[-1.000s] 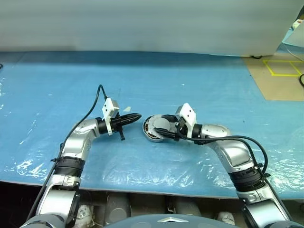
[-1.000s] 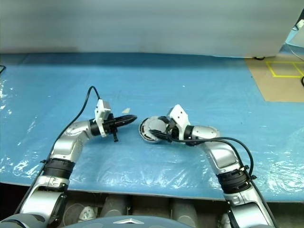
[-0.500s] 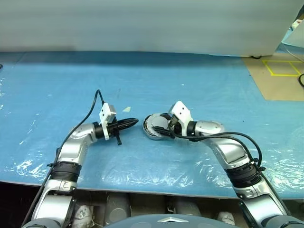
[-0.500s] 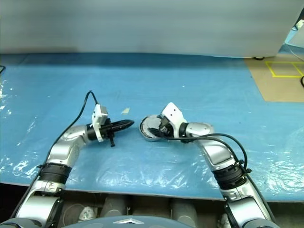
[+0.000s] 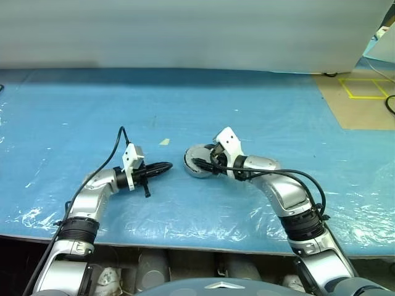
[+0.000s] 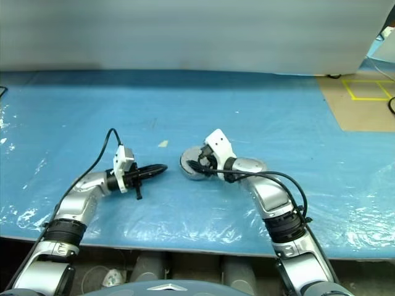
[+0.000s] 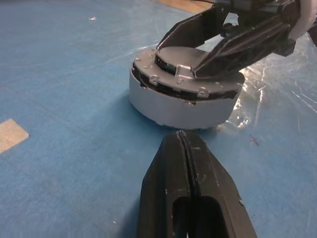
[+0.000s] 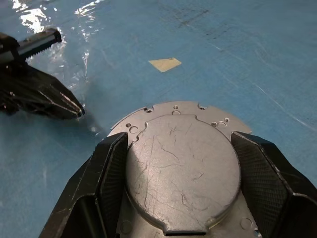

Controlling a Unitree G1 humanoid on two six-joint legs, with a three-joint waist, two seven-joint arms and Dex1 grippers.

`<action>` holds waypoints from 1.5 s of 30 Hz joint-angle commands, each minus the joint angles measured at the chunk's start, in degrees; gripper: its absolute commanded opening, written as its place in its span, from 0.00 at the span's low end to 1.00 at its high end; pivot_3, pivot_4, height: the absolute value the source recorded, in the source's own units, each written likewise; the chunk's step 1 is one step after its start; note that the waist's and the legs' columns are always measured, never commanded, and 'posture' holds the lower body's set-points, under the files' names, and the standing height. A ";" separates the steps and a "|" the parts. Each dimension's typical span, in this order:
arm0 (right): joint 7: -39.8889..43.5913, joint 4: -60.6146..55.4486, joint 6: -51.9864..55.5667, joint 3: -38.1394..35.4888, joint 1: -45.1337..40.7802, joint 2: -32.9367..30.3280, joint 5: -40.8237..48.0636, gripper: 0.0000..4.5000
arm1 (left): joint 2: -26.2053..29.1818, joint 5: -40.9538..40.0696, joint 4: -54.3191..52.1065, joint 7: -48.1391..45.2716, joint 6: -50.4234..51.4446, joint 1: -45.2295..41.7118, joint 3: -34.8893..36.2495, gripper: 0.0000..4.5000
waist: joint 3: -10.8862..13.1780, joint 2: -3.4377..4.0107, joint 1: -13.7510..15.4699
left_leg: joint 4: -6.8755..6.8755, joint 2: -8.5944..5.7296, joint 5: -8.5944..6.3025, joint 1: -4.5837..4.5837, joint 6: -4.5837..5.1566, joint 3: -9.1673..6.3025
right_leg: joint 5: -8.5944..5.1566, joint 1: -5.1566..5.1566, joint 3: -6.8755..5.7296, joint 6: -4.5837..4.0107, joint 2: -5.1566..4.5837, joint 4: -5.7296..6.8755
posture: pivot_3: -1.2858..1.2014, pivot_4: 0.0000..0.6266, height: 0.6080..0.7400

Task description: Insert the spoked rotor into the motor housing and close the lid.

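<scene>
The motor housing (image 5: 197, 166) sits flat on the blue plastic sheet (image 5: 259, 117) that covers the counter, roughly midway between the two arms, and the lid (image 8: 181, 168) lies on top of it as a scratched, plain silvery round cap, with the screw-holed flange of the housing showing around its edge. In the left wrist view the assembly reads as a pale grey drum with a dark band under its top rim and the smooth cap seated on it. The right claw (image 5: 202, 164) reaches in from the robot's right and straddles the top of the assembly: its two black fingers (image 8: 111, 168) stand apart on opposite sides of the raised round part of the lid, close against its edge, though whether they press on it cannot be told. The left claw (image 5: 165, 166) lies low over the sheet just to the left of the housing, pointing at its side wall, with its two fingers pressed together and nothing between them; its tip is near the housing but apart from it. A small tan scrap of tape (image 5: 164, 142) lies on the sheet just beyond the left claw.
</scene>
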 commanded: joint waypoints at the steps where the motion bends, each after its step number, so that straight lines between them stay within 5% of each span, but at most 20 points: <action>1: -1.09 -0.88 4.66 -1.37 0.57 2.56 3.44 0.65 | -0.21 -0.23 1.27 -0.93 -2.86 -0.84 0.76 0.00 | 0.00 -0.01 0.00 | 0.00 0.00 0.00 0.00 0.00 0.00 | 0.00 0.00 0.00 0.00 0.00 0.00 | 0.52 0.24 1.00; 16: -4.66 -0.14 8.08 3.29 -1.37 0.35 -1.26 0.65 | -0.78 0.04 1.64 -0.73 -3.01 -1.94 0.12 0.00 | -0.01 -0.01 -0.01 | -0.08 -0.01 0.01 0.02 -0.03 0.02 | 0.01 0.00 0.01 0.02 0.00 -0.06 | 0.52 0.24 1.00; 45: -19.08 0.77 27.29 -2.55 -6.01 10.20 -0.70 0.65 | -0.76 -0.43 -5.91 1.87 2.86 -1.78 -0.30 0.00 | -0.02 -0.01 0.10 | -0.31 -0.04 0.04 0.61 -0.13 0.17 | -0.02 0.24 0.28 0.07 0.00 0.01 | 0.52 0.24 1.00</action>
